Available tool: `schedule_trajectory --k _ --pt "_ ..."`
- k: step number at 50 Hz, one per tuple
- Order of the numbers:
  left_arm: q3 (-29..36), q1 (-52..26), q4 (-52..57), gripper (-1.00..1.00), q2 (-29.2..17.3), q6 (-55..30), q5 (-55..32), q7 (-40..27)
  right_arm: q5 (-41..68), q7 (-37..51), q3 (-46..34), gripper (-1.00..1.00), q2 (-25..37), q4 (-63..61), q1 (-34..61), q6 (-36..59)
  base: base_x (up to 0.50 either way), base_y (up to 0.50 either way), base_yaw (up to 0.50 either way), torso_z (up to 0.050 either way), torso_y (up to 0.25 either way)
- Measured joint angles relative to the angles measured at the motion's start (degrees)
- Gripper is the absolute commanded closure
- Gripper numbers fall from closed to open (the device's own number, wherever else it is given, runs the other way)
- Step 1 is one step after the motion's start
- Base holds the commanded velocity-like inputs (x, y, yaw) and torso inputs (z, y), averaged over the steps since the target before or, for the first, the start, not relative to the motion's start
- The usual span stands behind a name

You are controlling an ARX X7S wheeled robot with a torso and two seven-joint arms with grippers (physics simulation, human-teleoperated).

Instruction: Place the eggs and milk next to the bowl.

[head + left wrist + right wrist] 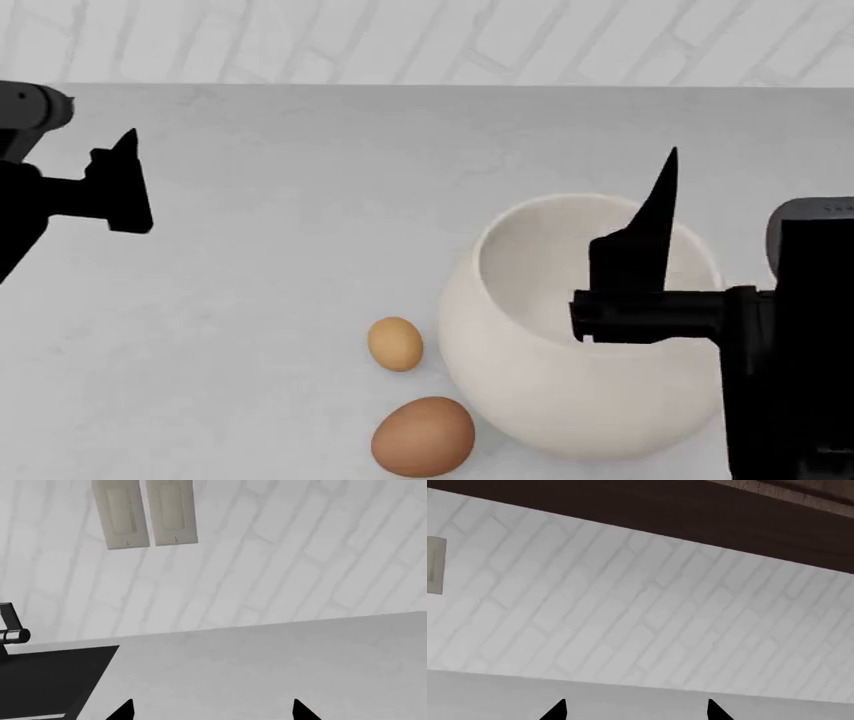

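Right fingers (661, 215) hide part of the bowl (534, 370); sink (40, 680) cropped.

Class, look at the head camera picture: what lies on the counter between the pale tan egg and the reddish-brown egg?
Nothing. In the head view, only bare grey counter separates the pale tan egg from the reddish-brown egg; the bowl stands beside both.

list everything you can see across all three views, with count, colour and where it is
bowl: 1, cream-white, on the counter at the head view's lower right, empty as far as shown
eggs: 2, a small pale tan one just left of the bowl, a larger reddish-brown one nearer the robot
counter: 1, pale grey
brick wall: 1, white, behind the counter
wall plates: 2, beige, on the wall
sink: 1, black, set in the counter, with a metal tap
cabinet underside: 1, dark brown, above the wall
milk: none in view
left end effector: black, open, empty
right end effector: black, open, empty
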Motion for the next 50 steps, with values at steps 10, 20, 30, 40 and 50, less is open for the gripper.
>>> schedule_trajectory --k 10,20,30,40,50 --pt "0.58 0.05 -1.29 -1.00 0.29 1.51 0.13 0.50 9.71 4.76 10.02 -1.00 0.93 -3.55 -1.84 7.84 0.00 0.00 0.00 0.000 0.000" --pt "0.93 0.16 -2.54 -1.00 0.49 2.89 0.26 0.75 15.41 8.93 17.71 -1.00 1.00 -5.42 -5.66 10.84 0.00 0.00 0.00 0.000 0.000" --pt "1.11 0.40 -2.88 -1.00 0.37 3.60 0.29 0.80 18.86 12.21 24.50 -1.00 0.58 -6.95 -10.90 10.86 0.00 0.00 0.00 0.000 0.000" --pt "1.35 0.70 -3.46 -1.00 0.24 4.52 0.41 0.92 21.93 16.32 28.72 -1.00 0.20 -7.93 -14.69 10.38 0.00 0.00 0.00 0.000 0.000" --pt "1.53 1.09 -3.28 -1.00 0.16 4.78 0.38 0.78 21.80 19.69 29.41 -1.00 -0.17 -8.13 -17.69 9.68 0.00 0.00 0.00 0.000 0.000"
